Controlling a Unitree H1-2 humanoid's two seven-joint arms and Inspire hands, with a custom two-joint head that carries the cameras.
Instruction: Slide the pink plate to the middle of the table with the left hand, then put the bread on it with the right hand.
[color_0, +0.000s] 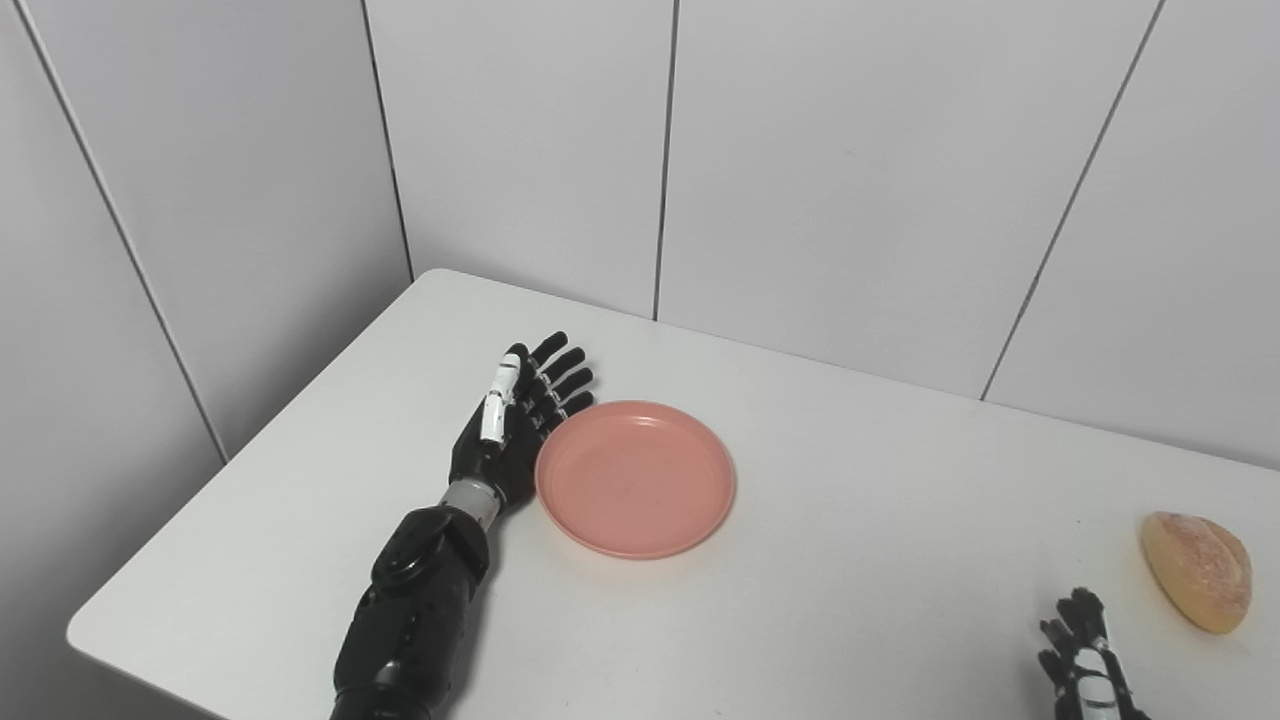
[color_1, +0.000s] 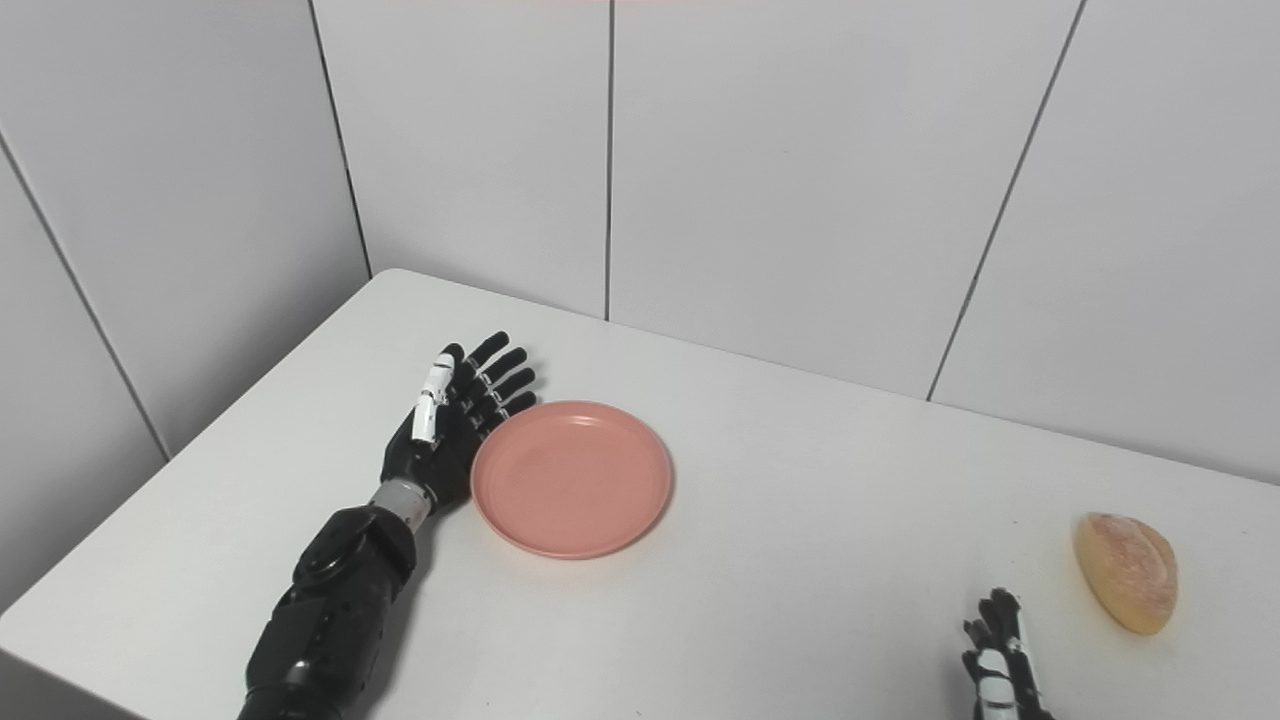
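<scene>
Golden bread (color_0: 1197, 585) lies long-axis front-to-back — left hand (color_0: 510, 430) flat, fingers spread, touching pink plate (color_0: 636, 478).

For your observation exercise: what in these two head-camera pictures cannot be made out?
- Right hand: cut off by the bottom edge in both views, so the wrist is out of sight.
- Left hand against the pink plate: actual contact is hidden by the rim.
- Bread: underside hidden.

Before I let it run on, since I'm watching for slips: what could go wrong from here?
1. The left robot hand lies flat against the plate's left rim, fingers open; a push from there could ride over the rim or spin the plate instead of sliding it.
2. The bread sits near the table's right side; the right robot hand could nudge it farther out.
</scene>
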